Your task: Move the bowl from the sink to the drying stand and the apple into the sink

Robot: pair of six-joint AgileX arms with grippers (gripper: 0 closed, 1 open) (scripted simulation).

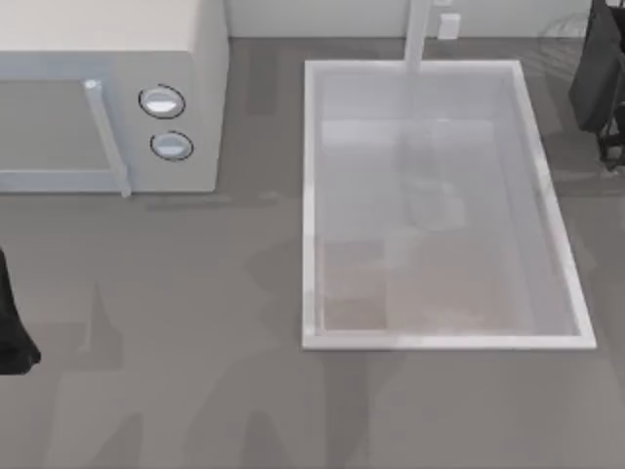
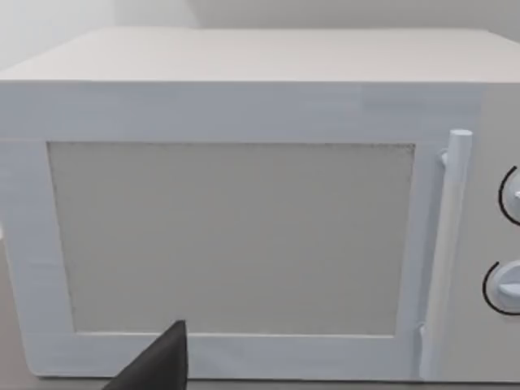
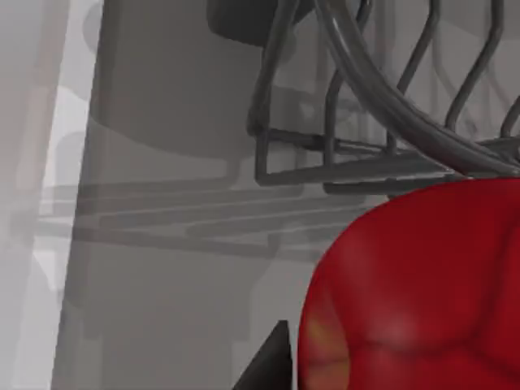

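Note:
The white sink [image 1: 311, 195] lies right of the table's middle, its pale floor bare. The bowl is out of view. In the right wrist view the red apple [image 3: 422, 292] looms very close, just in front of the grey wires of the drying stand [image 3: 382, 97]. One dark fingertip [image 3: 272, 361] of my right gripper pokes in beside the apple; whether it touches the fruit is unclear. My right arm [image 1: 601, 78] is out of the top view. My left arm [image 1: 12, 332] sits parked at the left edge.
A white microwave [image 1: 107, 59] with two round knobs stands at the back left, and the left wrist camera faces its door [image 2: 244, 236]. A white tap post [image 1: 420, 34] rises behind the sink. Grey tabletop stretches in front of the microwave and the sink.

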